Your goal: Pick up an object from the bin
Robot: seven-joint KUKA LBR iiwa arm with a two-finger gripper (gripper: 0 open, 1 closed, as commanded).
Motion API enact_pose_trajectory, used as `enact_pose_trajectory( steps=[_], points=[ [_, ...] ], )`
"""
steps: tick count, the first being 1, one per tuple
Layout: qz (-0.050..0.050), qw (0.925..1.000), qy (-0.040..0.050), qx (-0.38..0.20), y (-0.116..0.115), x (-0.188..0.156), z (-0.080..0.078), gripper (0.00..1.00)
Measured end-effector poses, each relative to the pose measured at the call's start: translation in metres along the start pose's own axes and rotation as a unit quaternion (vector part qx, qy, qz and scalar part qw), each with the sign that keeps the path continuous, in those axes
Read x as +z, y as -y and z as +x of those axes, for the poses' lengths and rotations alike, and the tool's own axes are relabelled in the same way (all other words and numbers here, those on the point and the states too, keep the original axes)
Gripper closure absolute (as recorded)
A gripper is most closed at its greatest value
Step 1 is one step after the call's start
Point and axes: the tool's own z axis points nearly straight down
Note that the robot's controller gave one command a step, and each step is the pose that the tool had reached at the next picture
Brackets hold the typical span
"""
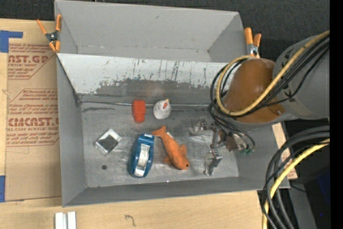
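My gripper [207, 146] hangs low over the right part of the bin floor, below the arm's orange cover. Its two metal fingertips [211, 164] stand apart, so it is open with nothing between them. An orange fish-shaped toy [173, 152] lies just left of the gripper, not touching it. Further left lies a blue and white tape dispenser [141, 155], close beside the toy.
A small orange cylinder [139, 110] and a white rounded piece with an orange tip [161, 109] sit near the back wall. A grey square tile with a dark centre [109, 141] lies at the left. The arm and its cables cover the bin's right side.
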Motion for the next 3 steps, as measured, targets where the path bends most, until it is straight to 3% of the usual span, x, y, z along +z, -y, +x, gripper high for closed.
enact_pose_trajectory(
  steps=[1, 2, 3],
  points=[
    [-0.001, 0.9989, -0.0064, 0.046, -0.027, 0.032, -0.014, 0.0],
    [-0.001, 0.9988, -0.0007, -0.049, -0.073, 0.034, -0.004, 1.0],
    [-0.001, 0.9988, -0.0007, -0.05, -0.073, 0.034, -0.004, 1.0]
  ],
)
